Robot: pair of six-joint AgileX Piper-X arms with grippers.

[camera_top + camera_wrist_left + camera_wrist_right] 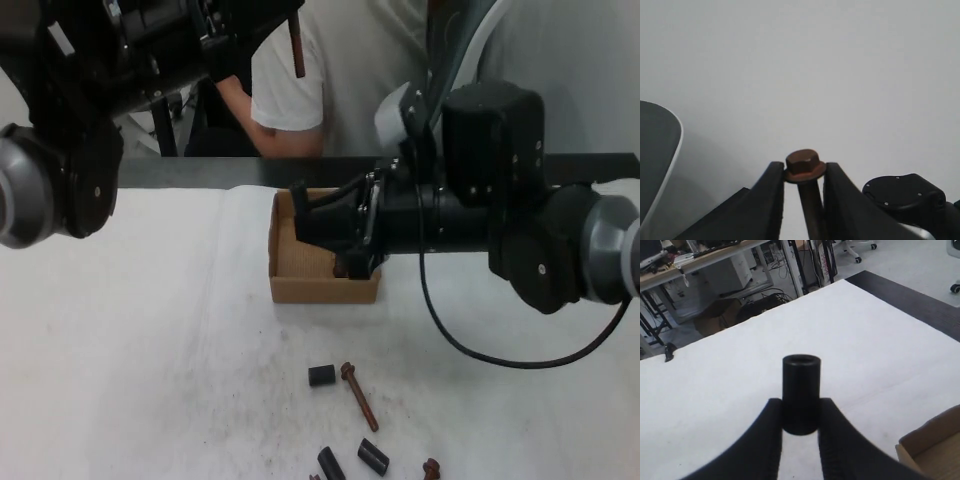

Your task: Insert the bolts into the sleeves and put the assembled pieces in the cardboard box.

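Observation:
My left gripper (803,171) is shut on a rusty hex-head bolt (802,163), held high in the air; in the high view the bolt (298,46) hangs at the top, above the bench's far edge. My right gripper (801,407) is shut on a short black sleeve (801,385) with its open end facing outward. In the high view the right gripper (348,262) hovers just over the cardboard box (322,289). A corner of the box (935,445) shows beside the held sleeve.
Loose parts lie on the white cloth near the front: a black sleeve (321,376), a rusty bolt (358,396), two more sleeves (331,463) (373,456) and a bolt head (431,467). A black cable (470,350) loops under the right arm.

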